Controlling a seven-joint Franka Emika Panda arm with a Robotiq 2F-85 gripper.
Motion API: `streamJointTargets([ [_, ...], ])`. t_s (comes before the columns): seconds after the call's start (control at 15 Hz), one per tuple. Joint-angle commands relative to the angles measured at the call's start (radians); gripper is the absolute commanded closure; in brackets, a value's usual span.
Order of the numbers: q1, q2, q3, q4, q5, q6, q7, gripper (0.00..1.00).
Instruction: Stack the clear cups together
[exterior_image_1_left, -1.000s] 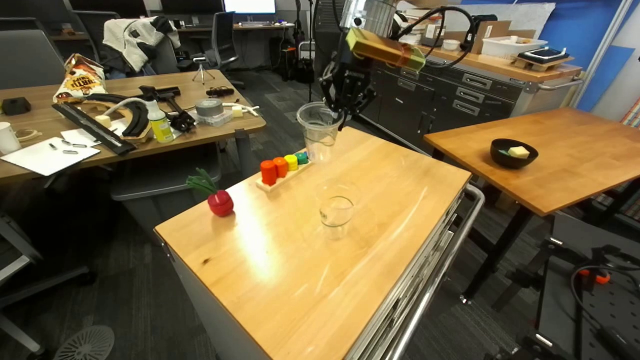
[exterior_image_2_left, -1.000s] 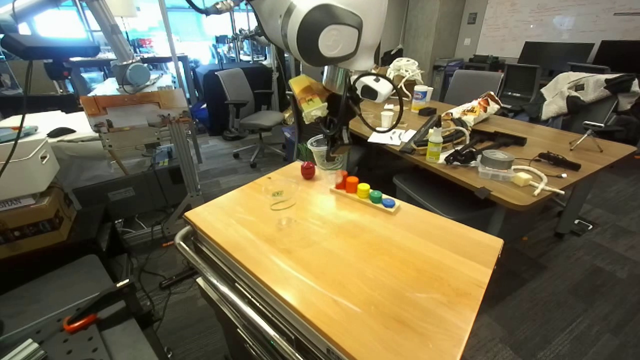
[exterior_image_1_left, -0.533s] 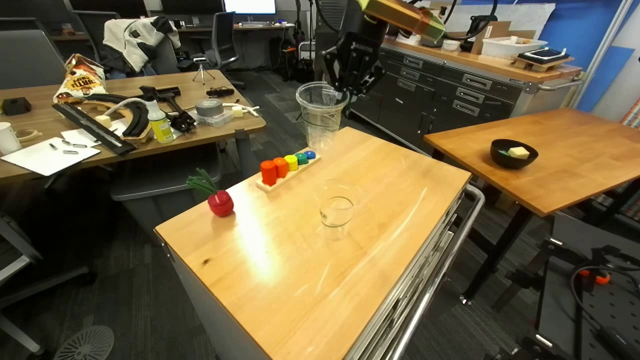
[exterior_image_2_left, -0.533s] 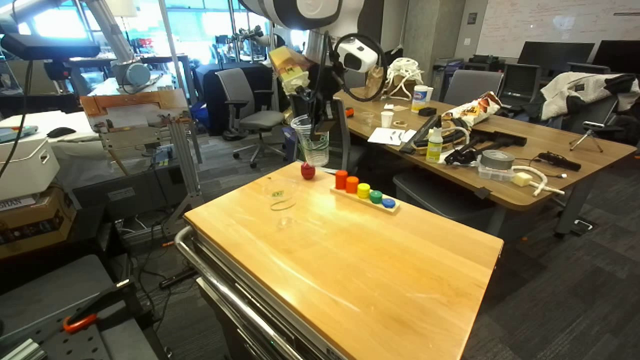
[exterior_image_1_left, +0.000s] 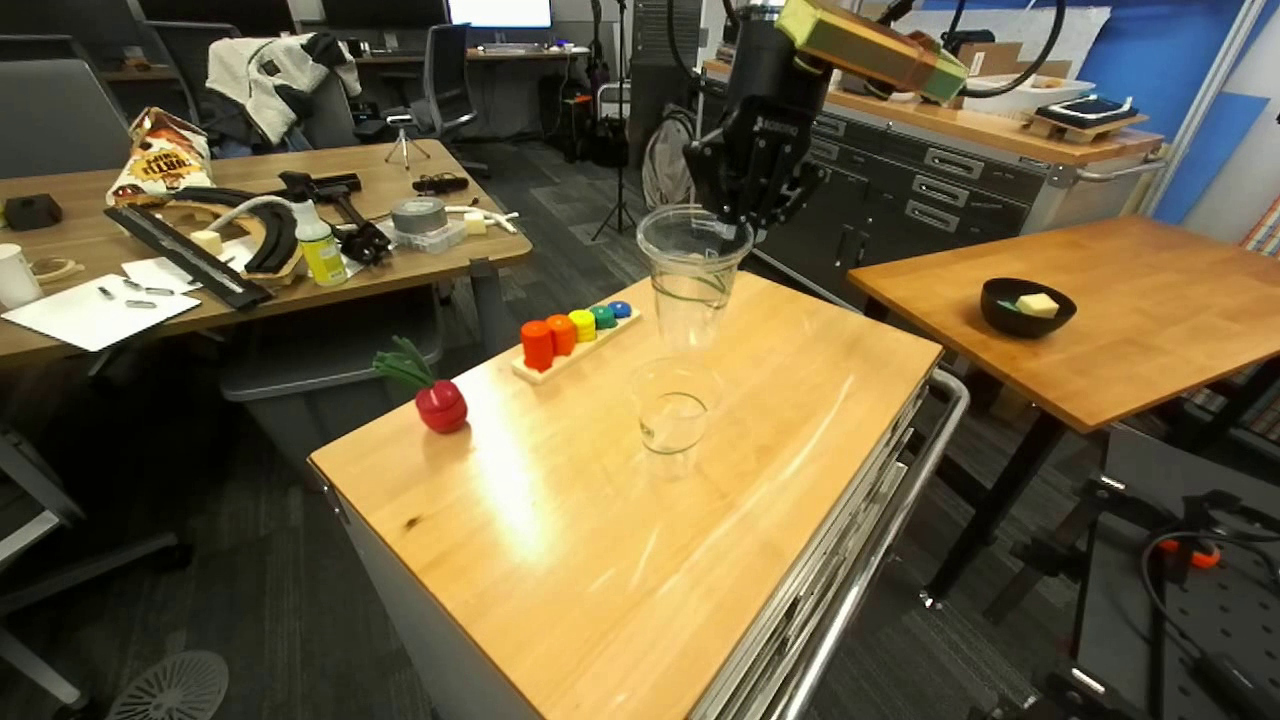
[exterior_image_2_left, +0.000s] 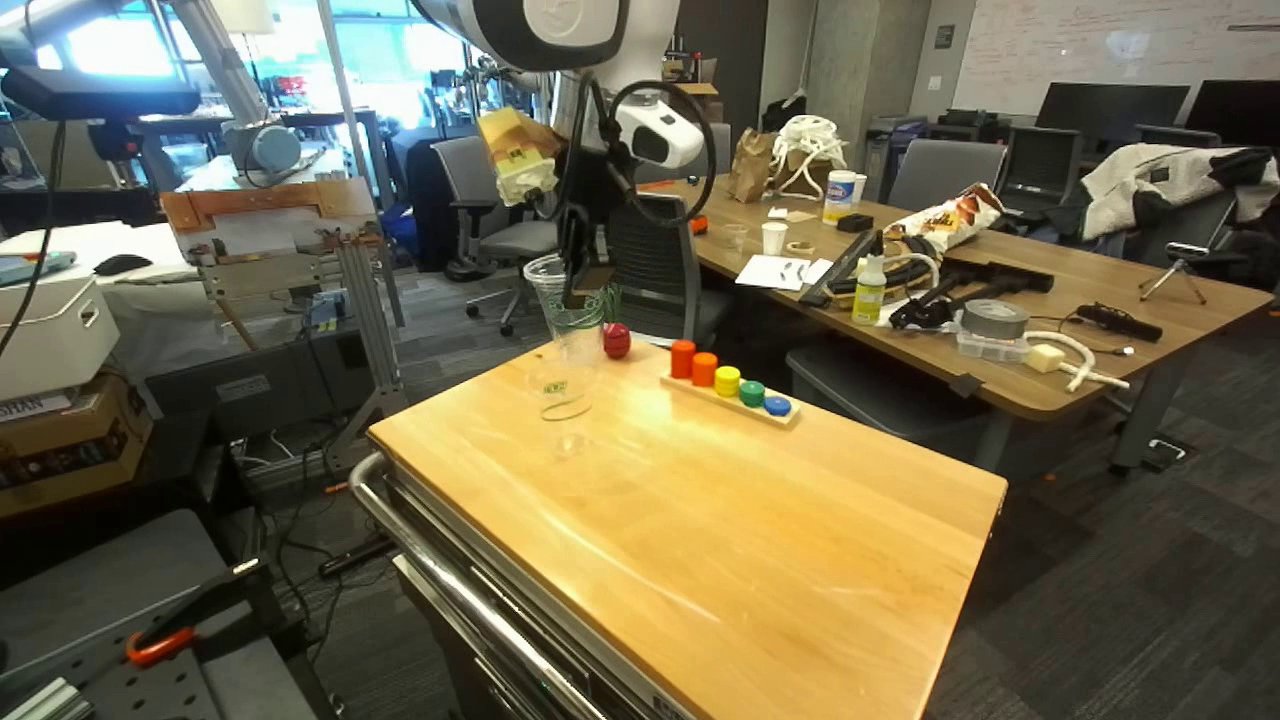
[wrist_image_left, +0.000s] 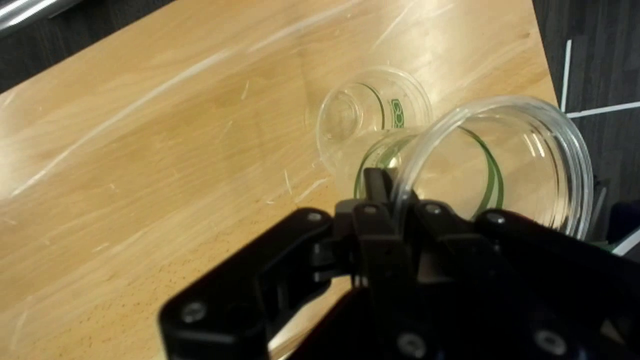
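The gripper (wrist_image_left: 395, 205) is pinching the held cup (wrist_image_left: 525, 170) by one side of its wall at the rim — probably so its base is hanging free to slip into the standing cup (exterior_image_1_left: 674, 425). That one is resting on the cart (exterior_image_1_left: 620, 600), upright and mouth up, likely because it is serving as the receiver. In both exterior views the held cup's base is showing at or just above the lower mouth; whether they are touching, I can't tell. In the wrist view the base seems to be lying toward one side of that mouth, so the next move is probably calling for a small centring shift, then lowering. At the cart, two clear cups are showing — I can't rule out an extra nested in the held one. One red toy (exterior_image_2_left: 617, 341) and one five-stack peg toy (exterior_image_2_left: 727, 382) are sitting near an edge.
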Motion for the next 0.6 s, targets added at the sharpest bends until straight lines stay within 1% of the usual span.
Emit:
streamJointTargets([
  [0.0, 0.003, -0.035, 0.007, -0.064, 0.048, 0.012, -0.076, 0.99],
  [0.13, 0.003, -0.025, 0.011, -0.079, 0.065, 0.012, -0.118, 0.99],
  [0.33, 0.002, -0.012, 0.017, -0.099, 0.093, 0.051, -0.189, 0.99],
  [0.53, -0.007, 0.008, 0.024, -0.102, 0.148, 0.077, -0.275, 0.99],
])
